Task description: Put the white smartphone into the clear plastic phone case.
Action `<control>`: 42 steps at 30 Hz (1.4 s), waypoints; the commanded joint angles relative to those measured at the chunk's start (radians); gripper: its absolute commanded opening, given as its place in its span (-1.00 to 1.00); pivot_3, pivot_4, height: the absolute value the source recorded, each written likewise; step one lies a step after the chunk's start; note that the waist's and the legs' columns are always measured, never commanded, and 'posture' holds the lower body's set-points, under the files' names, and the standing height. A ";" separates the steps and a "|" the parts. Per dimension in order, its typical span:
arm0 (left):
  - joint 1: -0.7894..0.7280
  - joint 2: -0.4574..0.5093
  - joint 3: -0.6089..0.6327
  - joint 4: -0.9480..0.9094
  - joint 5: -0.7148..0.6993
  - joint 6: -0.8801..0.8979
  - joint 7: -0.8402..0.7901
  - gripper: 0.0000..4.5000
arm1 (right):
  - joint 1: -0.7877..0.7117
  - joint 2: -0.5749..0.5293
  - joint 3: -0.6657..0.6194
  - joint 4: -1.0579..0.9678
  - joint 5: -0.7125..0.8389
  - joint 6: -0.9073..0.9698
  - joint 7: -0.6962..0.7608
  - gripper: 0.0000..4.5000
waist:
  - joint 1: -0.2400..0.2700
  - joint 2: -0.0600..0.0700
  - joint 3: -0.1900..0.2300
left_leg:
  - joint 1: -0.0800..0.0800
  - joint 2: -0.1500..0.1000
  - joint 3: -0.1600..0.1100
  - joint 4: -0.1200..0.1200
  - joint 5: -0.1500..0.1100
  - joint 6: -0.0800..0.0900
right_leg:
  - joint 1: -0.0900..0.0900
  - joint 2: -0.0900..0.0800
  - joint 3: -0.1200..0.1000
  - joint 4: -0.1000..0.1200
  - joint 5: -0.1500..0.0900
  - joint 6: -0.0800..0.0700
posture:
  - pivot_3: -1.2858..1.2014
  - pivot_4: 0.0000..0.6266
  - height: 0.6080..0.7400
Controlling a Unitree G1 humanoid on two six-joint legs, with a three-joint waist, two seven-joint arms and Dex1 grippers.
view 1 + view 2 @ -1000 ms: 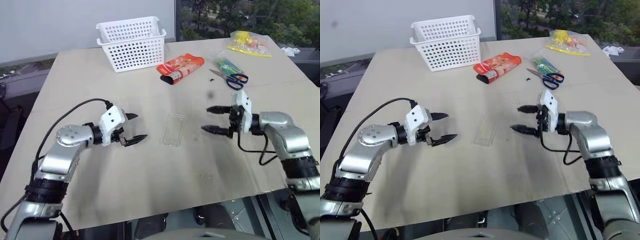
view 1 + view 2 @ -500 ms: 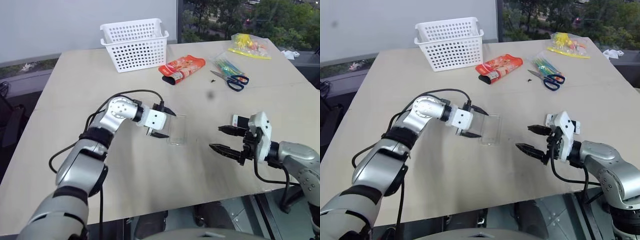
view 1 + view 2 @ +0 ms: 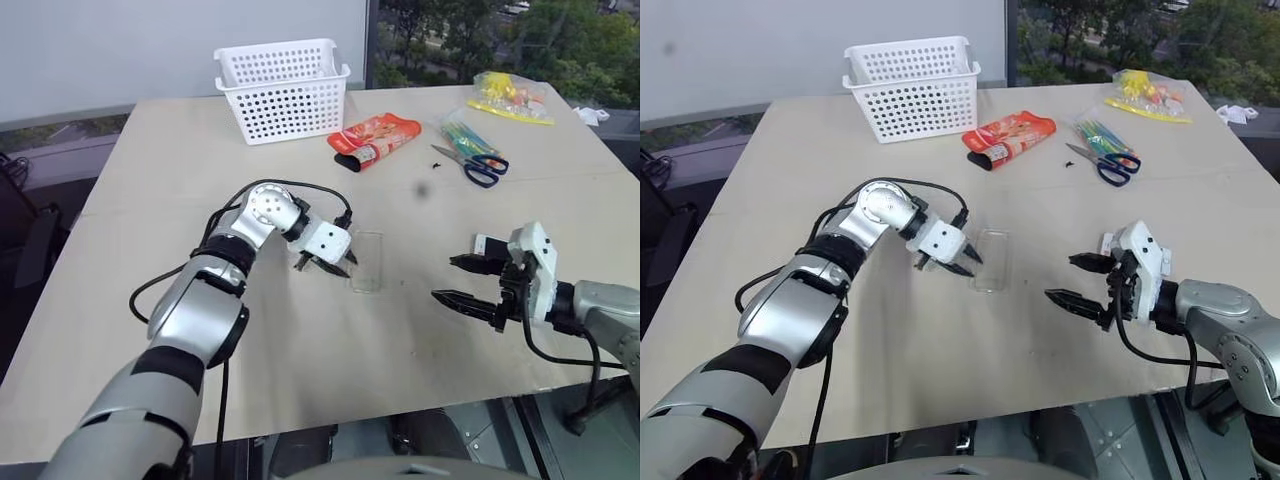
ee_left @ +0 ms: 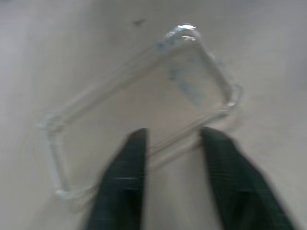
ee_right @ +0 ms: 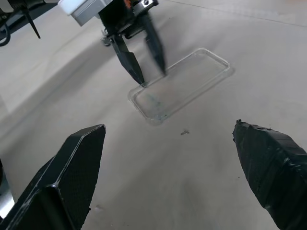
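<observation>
The clear plastic phone case (image 3: 367,262) lies flat near the middle of the table. My left gripper (image 3: 322,266) points down at the case's left long edge. In the left wrist view its fingers (image 4: 129,182) stand a narrow gap apart, with the rim of the case (image 4: 139,100) between their tips. My right gripper (image 3: 444,279) hovers wide open to the right of the case, holding nothing. A white end of the white smartphone (image 3: 485,243) peeks out behind it on the table. The right wrist view looks across at the case (image 5: 180,84) and the left gripper (image 5: 149,74).
A white basket (image 3: 285,85) stands at the back of the table. A red pouch (image 3: 375,138), blue-handled scissors (image 3: 472,165) and a bag of coloured items (image 3: 512,95) lie at the back right. The table's front edge runs a good way nearer to me than my right gripper.
My left gripper swung right and down to the case's edge, and its fingers narrowed from wide open. The right gripper drew back a little and stayed open.
</observation>
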 commanded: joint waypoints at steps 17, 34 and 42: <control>0.049 -0.128 0.045 -0.220 -0.015 0.423 -0.029 -0.97 | 0.023 -0.059 -0.046 0.019 -0.010 -0.066 0.024 1.00 | 0.011 0.003 -0.007 | -0.004 -0.005 -0.010 0.006 -0.003 0.005 | 0.005 -0.005 -0.003 -0.001 -0.005 0.007 | 0.03 -0.52 1.00; 0.310 -0.185 0.026 -1.126 -0.083 1.649 0.379 -0.97 | 0.036 -0.089 -0.071 0.137 -0.095 -0.174 0.056 1.00 | -0.018 0.004 -0.005 | -0.012 -0.004 -0.022 0.007 -0.003 0.006 | -0.006 0.003 -0.005 0.004 -0.003 0.013 | 0.03 -0.52 1.00; 0.311 -0.202 0.115 -1.165 -0.216 1.617 0.475 0.37 | 0.033 -0.099 -0.045 0.313 -0.282 -0.412 0.087 1.00 | -0.013 0.004 -0.004 | -0.013 -0.004 -0.021 0.008 -0.003 0.006 | -0.006 0.002 -0.002 0.003 -0.002 0.013 | 0.03 -0.52 1.00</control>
